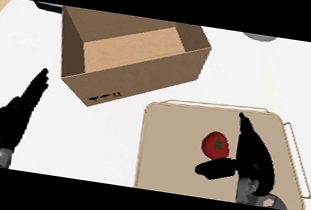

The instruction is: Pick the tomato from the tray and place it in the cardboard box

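A red tomato (216,143) with a green stem spot lies on the beige tray (170,150) at the lower right. My right hand (253,152) stands over the tray just right of the tomato, fingers straight and pointing away, thumb (214,167) stretched out below the tomato; it is open and not closed round it. The open cardboard box (132,55) stands at the upper middle, tilted, its opening facing up. My left hand (17,114) rests open at the lower left, fingers straight.
The white counter (94,138) stretches between tray and left hand. A grey round object (260,37) shows at the top right edge, and a dark object (47,7) peeks out behind the box's left corner. The tray has a thin handle rail (300,154) on its right side.
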### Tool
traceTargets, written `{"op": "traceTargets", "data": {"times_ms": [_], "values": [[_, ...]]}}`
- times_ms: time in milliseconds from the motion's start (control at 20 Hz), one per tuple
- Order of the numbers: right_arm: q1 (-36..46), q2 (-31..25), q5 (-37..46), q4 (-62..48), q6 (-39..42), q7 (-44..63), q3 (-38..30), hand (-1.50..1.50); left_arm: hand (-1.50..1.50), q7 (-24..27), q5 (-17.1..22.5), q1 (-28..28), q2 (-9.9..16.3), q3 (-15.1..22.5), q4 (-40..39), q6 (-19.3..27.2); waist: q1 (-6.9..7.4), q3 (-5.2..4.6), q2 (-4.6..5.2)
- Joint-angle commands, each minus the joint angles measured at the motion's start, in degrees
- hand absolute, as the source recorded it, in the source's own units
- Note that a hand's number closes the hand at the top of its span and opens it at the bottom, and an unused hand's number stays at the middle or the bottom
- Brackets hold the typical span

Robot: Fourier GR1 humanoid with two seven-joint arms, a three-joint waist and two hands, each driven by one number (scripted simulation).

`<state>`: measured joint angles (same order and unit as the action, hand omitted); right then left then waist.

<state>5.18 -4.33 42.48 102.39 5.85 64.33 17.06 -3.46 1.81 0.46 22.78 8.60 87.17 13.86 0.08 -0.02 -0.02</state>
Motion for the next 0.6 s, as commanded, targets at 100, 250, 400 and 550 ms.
{"op": "traceTargets", "data": {"times_ms": [100, 250, 400, 550], "values": [[2.03, 3.47, 2.6, -2.04, 0.38, 5.15, -1.77, -1.5, 0.0, -1.39, -1.88, 1.35, -0.74, -1.2, 2.76, -1.16, 0.1, 0.02, -0.02], [0.78, 3.85, 2.95, -5.32, -0.49, 2.07, -2.16, -1.5, 0.0, -2.7, -1.96, -3.58, -2.2, -1.94, -1.67, -1.52, -0.11, 0.02, 0.07], [-0.56, 4.27, 4.46, -3.8, -1.12, 3.33, -1.1, -1.5, 0.0, -3.68, -1.24, 2.13, -0.32, -3.22, 5.46, -3.25, 0.2, 0.03, -0.05], [2.5, 4.29, 2.8, -8.87, -3.82, 2.91, -0.86, -1.5, 0.0, 0.81, -4.79, 4.09, -3.44, -1.59, 3.2, -1.13, 0.32, 0.02, 0.01]]}}
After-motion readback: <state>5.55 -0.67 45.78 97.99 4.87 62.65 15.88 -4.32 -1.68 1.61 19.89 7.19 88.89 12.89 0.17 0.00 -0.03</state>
